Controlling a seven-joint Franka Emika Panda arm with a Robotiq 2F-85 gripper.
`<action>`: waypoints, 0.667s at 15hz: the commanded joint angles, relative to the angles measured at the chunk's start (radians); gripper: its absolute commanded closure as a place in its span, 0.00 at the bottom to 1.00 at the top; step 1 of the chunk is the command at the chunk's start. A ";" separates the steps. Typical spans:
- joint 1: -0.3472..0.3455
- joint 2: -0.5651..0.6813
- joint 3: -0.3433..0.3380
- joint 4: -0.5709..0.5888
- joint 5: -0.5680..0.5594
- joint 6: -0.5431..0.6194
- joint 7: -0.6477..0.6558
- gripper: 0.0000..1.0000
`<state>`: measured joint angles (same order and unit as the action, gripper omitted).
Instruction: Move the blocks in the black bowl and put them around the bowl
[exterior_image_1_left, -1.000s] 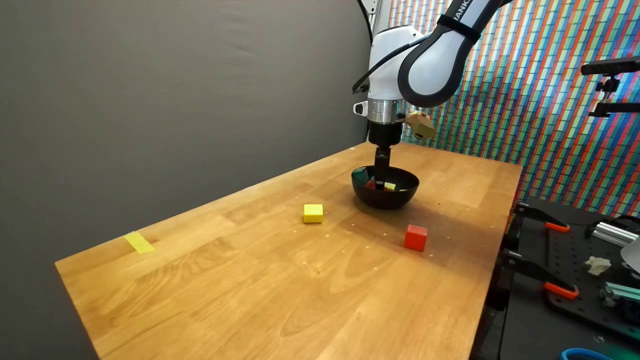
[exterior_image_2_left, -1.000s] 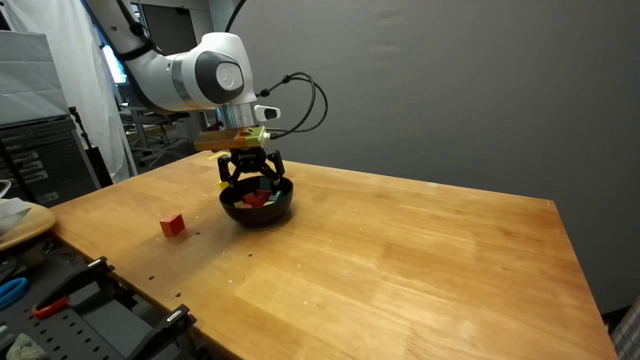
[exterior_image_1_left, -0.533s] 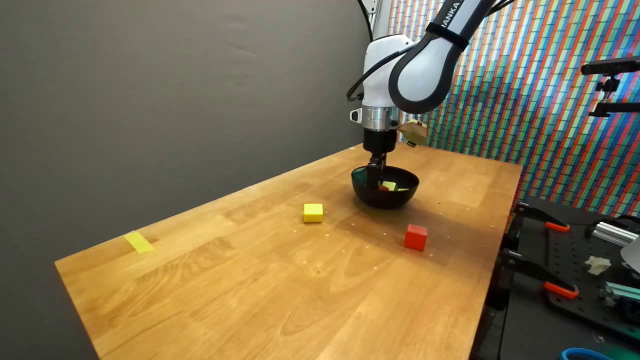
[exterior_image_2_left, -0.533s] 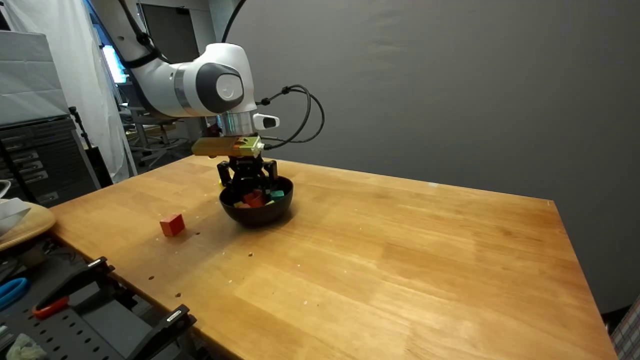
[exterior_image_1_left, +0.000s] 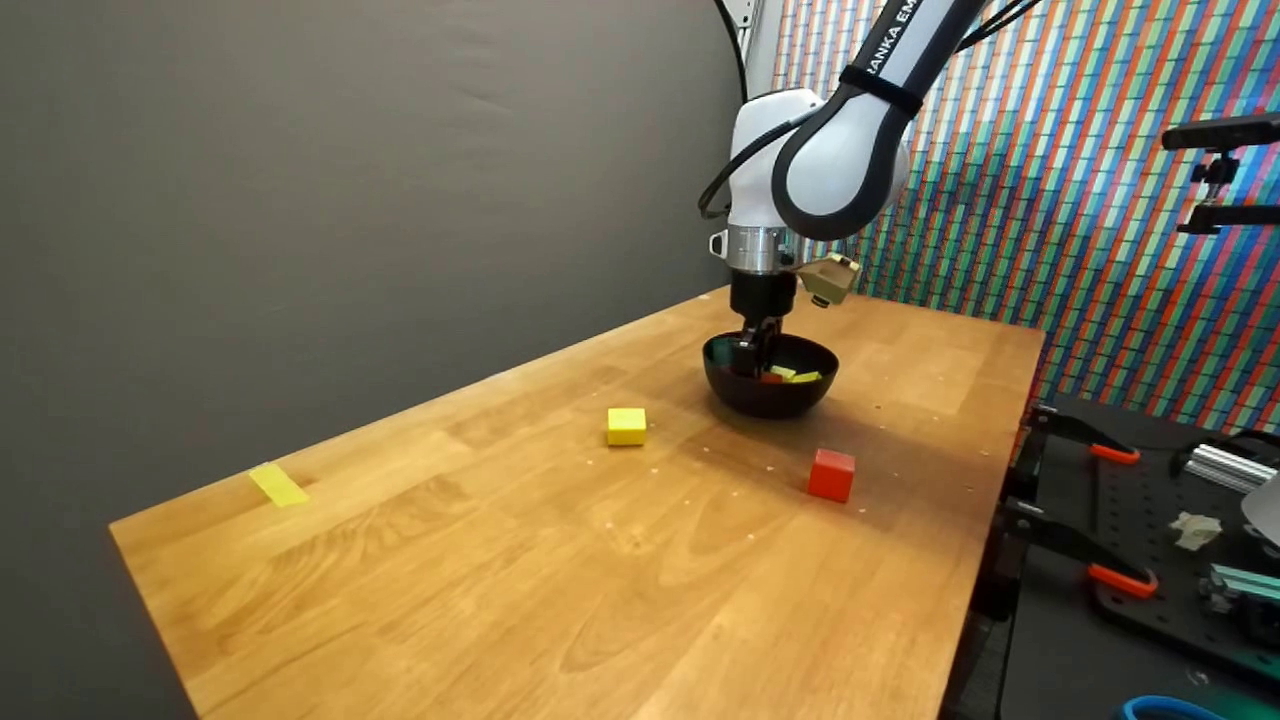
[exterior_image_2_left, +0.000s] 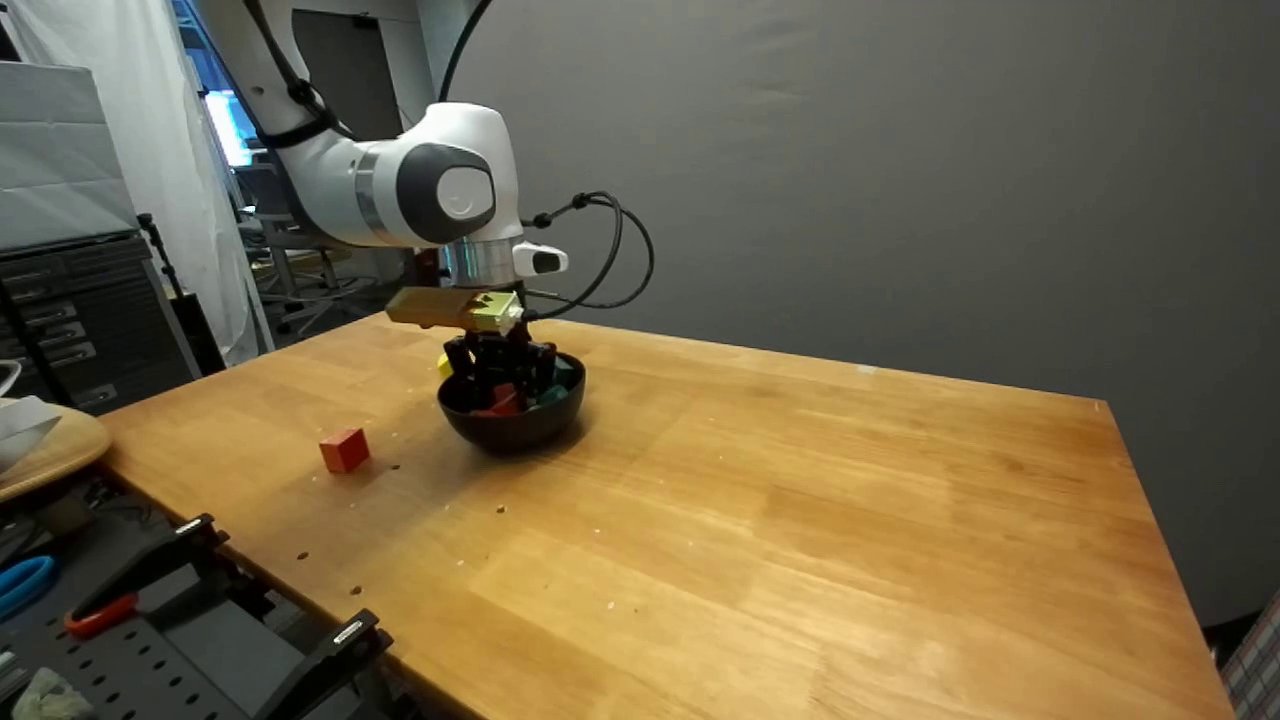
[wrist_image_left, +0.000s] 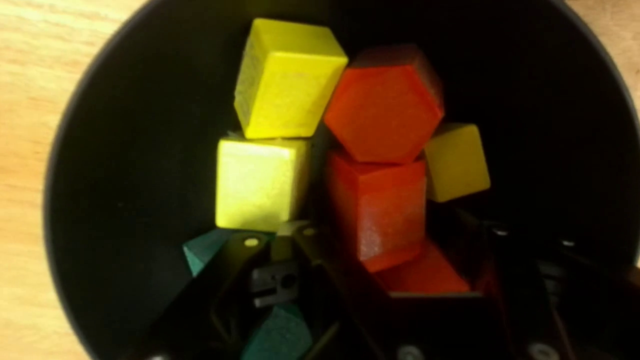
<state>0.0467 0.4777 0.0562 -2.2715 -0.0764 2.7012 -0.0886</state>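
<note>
A: Here's the gripper (exterior_image_2_left: 513, 393), down in the black bowl (exterior_image_1_left: 780, 403), its fingers (wrist_image_left: 275, 280) on either side of a red block (wrist_image_left: 392, 215)!

B: Clamped on it, or standing off?

A: Cannot tell, the tips are lost in the dark

B: And further out, with the bowl as a dial in the wrist view?

A: A red hexagonal block (wrist_image_left: 382, 115) at one o'clock, yellow blocks (wrist_image_left: 295, 95) at eleven, nine and past two, green blocks (wrist_image_left: 279, 332) at seven and eight, all inside

B: Anything out on the table (exterior_image_1_left: 550, 560) yet?

A: Two! In an exterior view a yellow cube (exterior_image_1_left: 627, 430) sits past eight o'clock from the bowl, a red cube (exterior_image_1_left: 830, 476) at five, both near, neither touching

B: So it looks early: two out, most left inside, and the bowl far from surrounded
</note>
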 joint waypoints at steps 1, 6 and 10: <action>0.000 -0.012 0.002 -0.011 0.027 0.034 0.037 0.54; 0.021 -0.153 -0.036 -0.077 -0.019 0.027 0.074 0.87; 0.043 -0.305 -0.126 -0.161 -0.139 0.028 0.154 0.85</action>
<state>0.0669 0.3194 -0.0049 -2.3316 -0.1345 2.7148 -0.0049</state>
